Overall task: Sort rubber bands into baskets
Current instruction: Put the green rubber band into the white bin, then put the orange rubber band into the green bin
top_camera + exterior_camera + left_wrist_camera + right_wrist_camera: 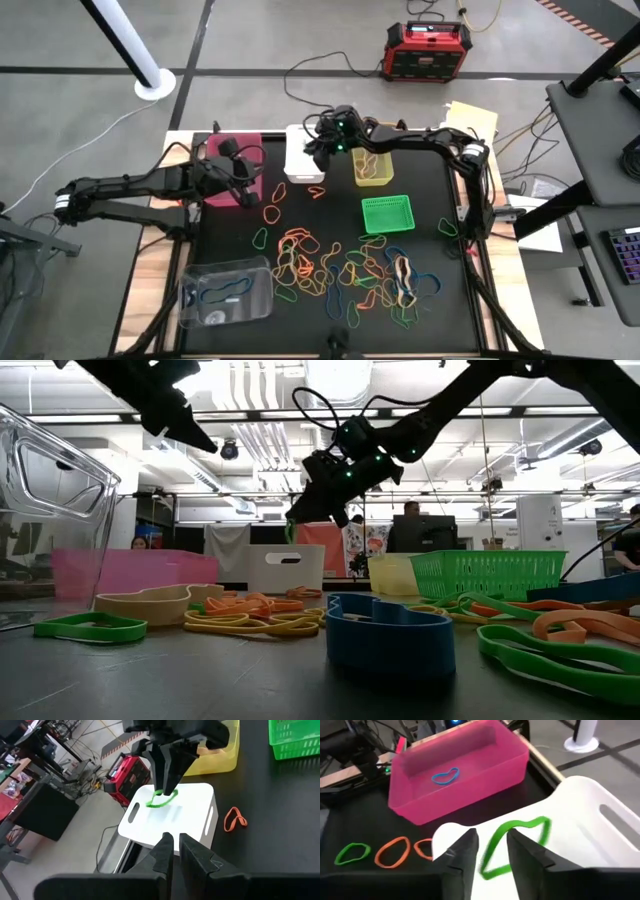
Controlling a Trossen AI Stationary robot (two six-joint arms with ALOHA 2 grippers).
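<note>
- Hanging over the white basket [600, 820], a green rubber band [512, 845] sits between the right gripper [492, 852] fingers, which stand slightly parted; whether it is pinched or already loose, I cannot tell.
- It looks light, thin and floppy, so it should drop limp. Such a loop is best pinched across one strand, since it sags and may cling to a finger pad.
- The pink basket [460, 785] just beside holds one blue band [445, 776].
- The left gripper [172, 847] hovers near the pink basket, fingers slightly parted and holding nothing, facing the white one.
- Many more rubber bands [340, 270] lie tangled mid-table, between the green mesh basket [387, 214] and the clear basket [226, 291]; overlapping loops may lift together.
- The yellow-green basket [372, 168] stands beside the white one.
</note>
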